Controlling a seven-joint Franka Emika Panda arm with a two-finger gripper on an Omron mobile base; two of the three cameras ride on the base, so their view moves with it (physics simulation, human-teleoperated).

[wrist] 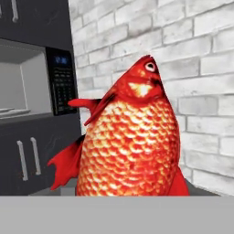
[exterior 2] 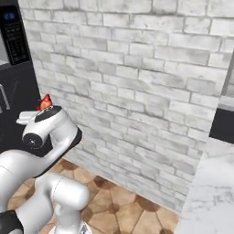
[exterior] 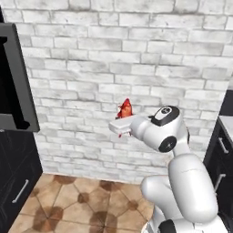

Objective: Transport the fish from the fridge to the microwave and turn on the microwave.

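Observation:
The red-orange fish hangs in the air in front of the brick wall, head up, with my gripper shut on its lower body. In the hand view the fish is close and large and hides my fingertips. The microwave is to the left with its pale interior exposed and its black keypad panel beside the opening. Its open door juts out at the left of the left base view, and its keypad shows at the upper left of the right base view. The fridge is out of view.
A white brick wall stands straight ahead. Dark cabinets with bar handles sit under the microwave. More dark cabinets and a pale counter are on the right. Brown tiled floor lies below.

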